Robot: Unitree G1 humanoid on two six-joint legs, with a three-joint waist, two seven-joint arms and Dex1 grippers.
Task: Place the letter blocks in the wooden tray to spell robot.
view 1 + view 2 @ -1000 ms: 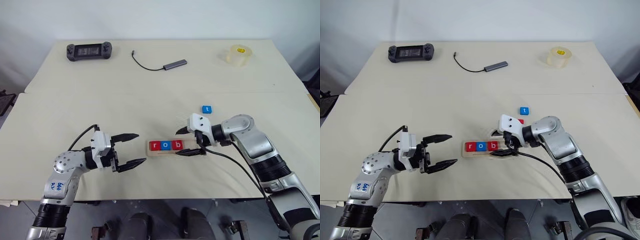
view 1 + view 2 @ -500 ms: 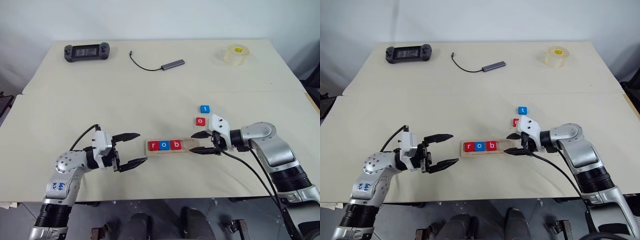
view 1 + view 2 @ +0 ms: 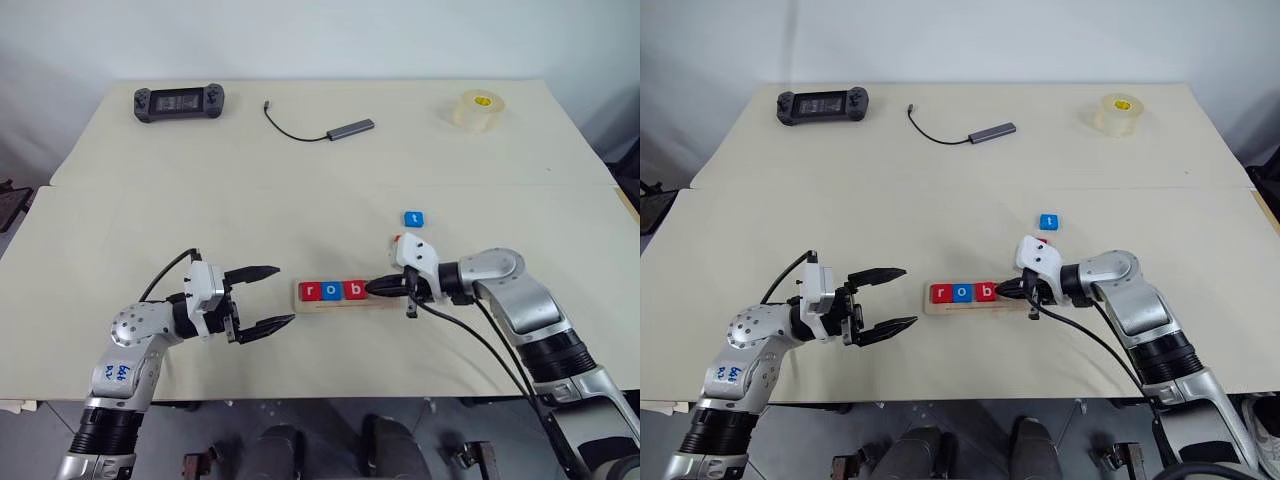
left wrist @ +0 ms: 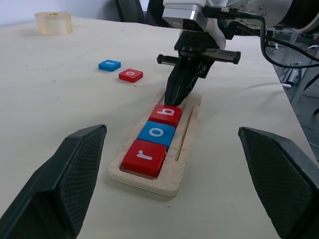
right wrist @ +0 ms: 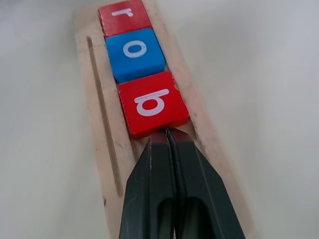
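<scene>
The wooden tray lies on the table between my two grippers. In its left part sit three letter blocks in a row: red r, blue o, red b. My right gripper is shut with nothing in it, and its joined tips rest in the tray against the b block's free edge. A blue t and a red o lie loose on the table beyond the tray. My left gripper hangs open and empty just left of the tray.
At the far side of the table lie a black game controller, a cable with a grey hub and a roll of tape. A seam between two tabletops runs across the middle.
My right gripper has gone from open to shut. It drew off to the right, then came back so its tips meet the b block. The left gripper has kept still.
</scene>
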